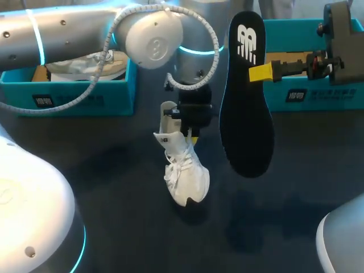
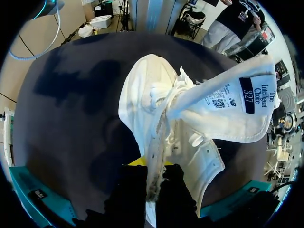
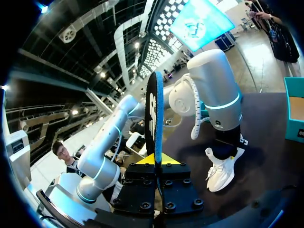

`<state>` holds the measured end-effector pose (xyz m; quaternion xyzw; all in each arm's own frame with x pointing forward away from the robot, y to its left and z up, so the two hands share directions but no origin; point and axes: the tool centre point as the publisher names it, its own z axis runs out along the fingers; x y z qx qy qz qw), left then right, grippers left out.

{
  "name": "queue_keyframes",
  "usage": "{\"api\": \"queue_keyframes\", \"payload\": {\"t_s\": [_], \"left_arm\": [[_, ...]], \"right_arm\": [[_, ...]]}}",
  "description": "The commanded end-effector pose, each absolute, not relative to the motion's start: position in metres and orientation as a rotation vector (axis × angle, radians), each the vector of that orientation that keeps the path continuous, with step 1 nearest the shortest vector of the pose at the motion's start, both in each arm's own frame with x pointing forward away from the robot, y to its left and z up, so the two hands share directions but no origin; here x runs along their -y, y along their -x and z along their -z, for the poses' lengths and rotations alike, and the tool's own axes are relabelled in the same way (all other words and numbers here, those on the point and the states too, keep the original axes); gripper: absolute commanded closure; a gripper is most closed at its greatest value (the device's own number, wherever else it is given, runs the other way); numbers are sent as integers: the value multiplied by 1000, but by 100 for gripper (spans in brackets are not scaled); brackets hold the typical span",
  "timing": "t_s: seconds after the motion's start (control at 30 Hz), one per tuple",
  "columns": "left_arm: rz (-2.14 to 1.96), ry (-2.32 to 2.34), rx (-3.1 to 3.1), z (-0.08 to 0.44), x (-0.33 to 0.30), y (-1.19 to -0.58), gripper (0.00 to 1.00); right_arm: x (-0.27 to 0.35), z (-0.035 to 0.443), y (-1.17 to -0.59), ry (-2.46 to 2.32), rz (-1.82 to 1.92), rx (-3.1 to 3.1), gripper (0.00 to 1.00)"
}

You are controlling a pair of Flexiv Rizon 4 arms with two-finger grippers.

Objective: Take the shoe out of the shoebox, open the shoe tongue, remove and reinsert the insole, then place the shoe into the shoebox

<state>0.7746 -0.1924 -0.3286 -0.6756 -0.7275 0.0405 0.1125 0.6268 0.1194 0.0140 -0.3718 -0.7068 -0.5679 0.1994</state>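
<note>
A white shoe stands toe-down on the dark table, held up by the side edge of its opening. My left gripper is shut on that edge. From the left wrist, the shoe hangs ahead of the fingers with its tongue folded outward. The black insole hangs in the air to the right of the shoe, clamped at one side by my right gripper. Seen from the right wrist, the insole stands edge-on between the yellow tips, and the shoe shows further ahead.
A teal shoebox at the back left holds another pale shoe. A second teal box sits at the back right, behind my right gripper. My left arm crosses over the left box.
</note>
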Motion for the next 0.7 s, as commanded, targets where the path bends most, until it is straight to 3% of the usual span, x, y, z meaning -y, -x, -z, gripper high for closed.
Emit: {"api": "queue_keyframes", "payload": {"t_s": [0.03,0.7], "left_arm": [[-94,1984,2083,337,211,-778,100],[-77,2000,1966,377,240,-768,100]], "right_arm": [[-122,-15,-630,1038,1582,1978,100],[-122,-15,-630,1038,1582,1978,100]]}}
